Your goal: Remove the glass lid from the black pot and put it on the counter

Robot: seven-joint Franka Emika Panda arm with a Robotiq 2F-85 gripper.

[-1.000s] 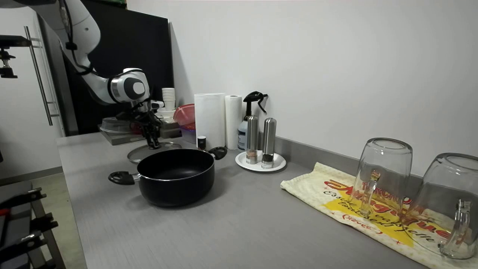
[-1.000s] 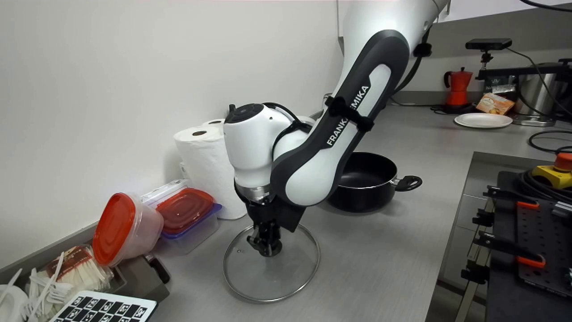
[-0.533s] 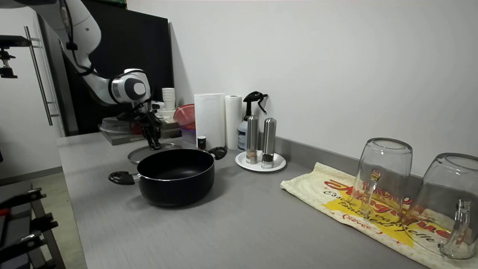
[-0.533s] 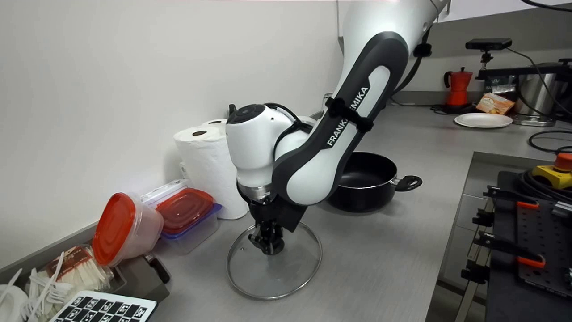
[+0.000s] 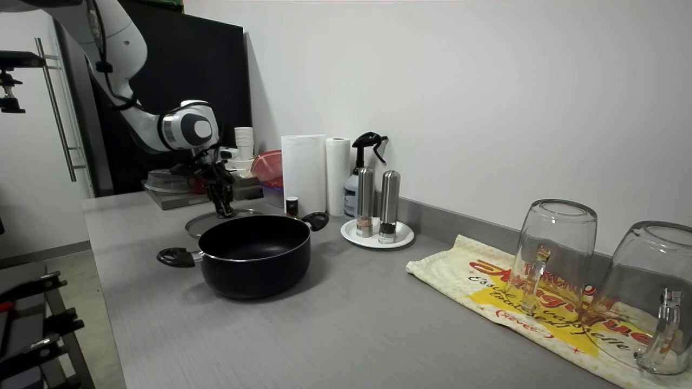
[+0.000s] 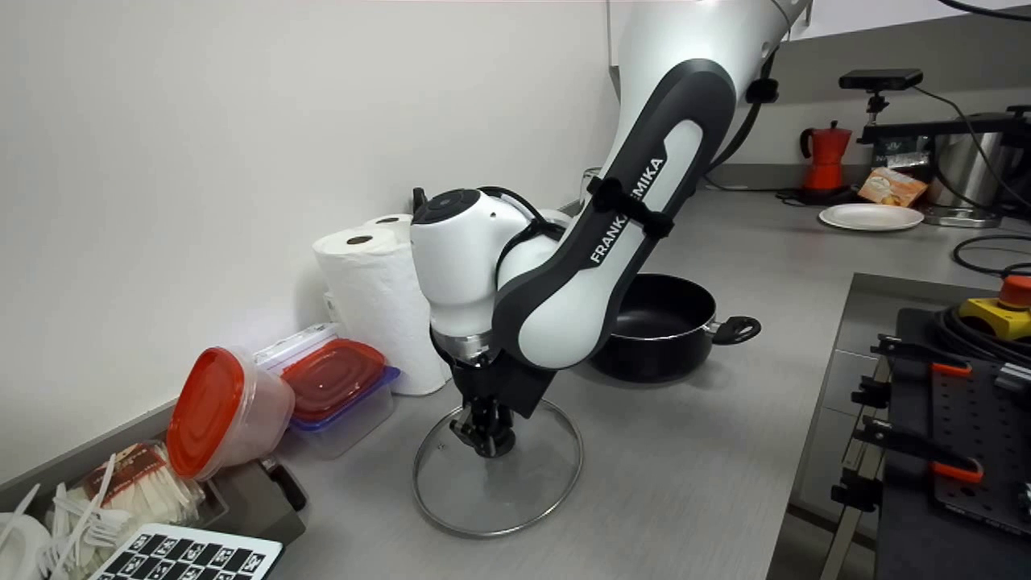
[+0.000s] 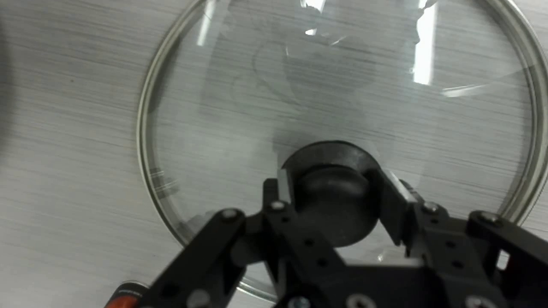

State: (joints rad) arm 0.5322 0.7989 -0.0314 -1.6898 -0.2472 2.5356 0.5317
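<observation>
The black pot (image 5: 254,273) stands uncovered on the grey counter (image 5: 351,335); it also shows in an exterior view (image 6: 652,354), partly behind the arm. The clear glass lid (image 6: 515,499) is beyond the pot, apart from it, low over or on the counter. I cannot tell if its rim touches all round. In an exterior view the lid (image 5: 200,224) is partly hidden by the pot. My gripper (image 6: 486,435) points down at the lid's centre. In the wrist view its fingers (image 7: 336,194) are closed around the black knob of the lid (image 7: 222,128).
Plastic containers (image 6: 338,383) and paper towel rolls (image 6: 378,302) stand along the wall near the lid. A small dark jar (image 5: 292,206) is close by. Two mills (image 5: 389,205) stand on a white plate. Glass mugs (image 5: 557,254) stand on a patterned cloth (image 5: 459,265).
The gripper and the lid have hardly moved, at most a touch towards the pot. The fingers stay around the knob. The pot has not moved.
</observation>
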